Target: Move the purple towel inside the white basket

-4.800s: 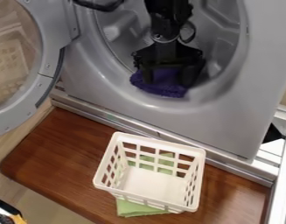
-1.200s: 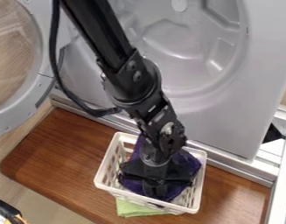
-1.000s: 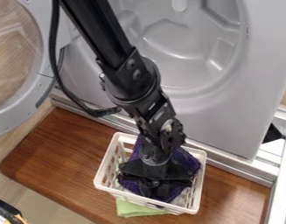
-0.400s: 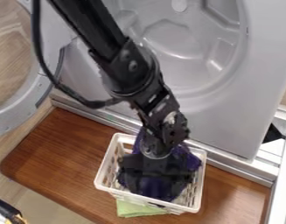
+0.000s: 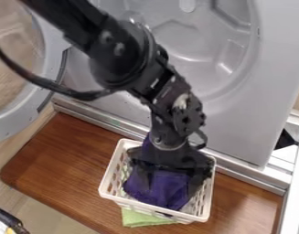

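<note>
Standing open at the far left, a round glass door (image 5: 52, 96) shows a grey rim. Lower left corner: a dark object (image 5: 8, 218) with a bit of orange, cut off by the edge. Next, the brown wooden table (image 5: 66, 160), running rightward along the foot of a grey front-loading machine (image 5: 255, 105). A black cable (image 5: 84, 95) loops in from the left to the black arm (image 5: 124, 55), which slants down from the upper left. The white basket (image 5: 107, 183) sits on the table, a light green cloth (image 5: 139, 219) poking out beneath its near side. Purple towel (image 5: 152, 189): inside the basket, bunched. Over it, the gripper (image 5: 170, 189) points down into the basket, jaws spread, purple fabric visible between them. Farther right, the machine's drum opening (image 5: 191, 43) above and a pale metal rail (image 5: 267, 176) along its foot.
</note>
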Motion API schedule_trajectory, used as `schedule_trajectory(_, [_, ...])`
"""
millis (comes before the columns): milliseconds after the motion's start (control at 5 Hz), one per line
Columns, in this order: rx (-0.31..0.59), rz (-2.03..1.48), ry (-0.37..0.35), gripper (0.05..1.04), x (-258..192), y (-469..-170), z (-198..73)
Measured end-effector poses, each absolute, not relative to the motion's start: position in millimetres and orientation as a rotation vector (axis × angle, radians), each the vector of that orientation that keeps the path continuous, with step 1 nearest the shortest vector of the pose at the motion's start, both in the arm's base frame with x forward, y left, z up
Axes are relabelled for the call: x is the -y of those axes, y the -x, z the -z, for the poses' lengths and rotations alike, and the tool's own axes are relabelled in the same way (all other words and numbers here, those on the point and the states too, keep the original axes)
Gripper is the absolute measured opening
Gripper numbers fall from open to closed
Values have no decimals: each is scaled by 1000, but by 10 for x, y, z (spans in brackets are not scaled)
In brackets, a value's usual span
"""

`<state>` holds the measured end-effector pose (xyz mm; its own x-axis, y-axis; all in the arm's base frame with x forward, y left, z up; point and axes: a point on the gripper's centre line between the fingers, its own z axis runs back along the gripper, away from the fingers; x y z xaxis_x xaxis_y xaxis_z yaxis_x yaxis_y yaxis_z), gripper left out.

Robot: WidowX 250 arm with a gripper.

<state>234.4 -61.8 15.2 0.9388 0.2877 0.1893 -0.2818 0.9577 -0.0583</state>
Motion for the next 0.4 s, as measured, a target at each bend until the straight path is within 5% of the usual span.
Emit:
schedule_trajectory(200, [275, -300, 63, 1000, 623, -2382, -441])
schedule_trajectory(400, [271, -300, 61, 1000, 620, -2373, -436])
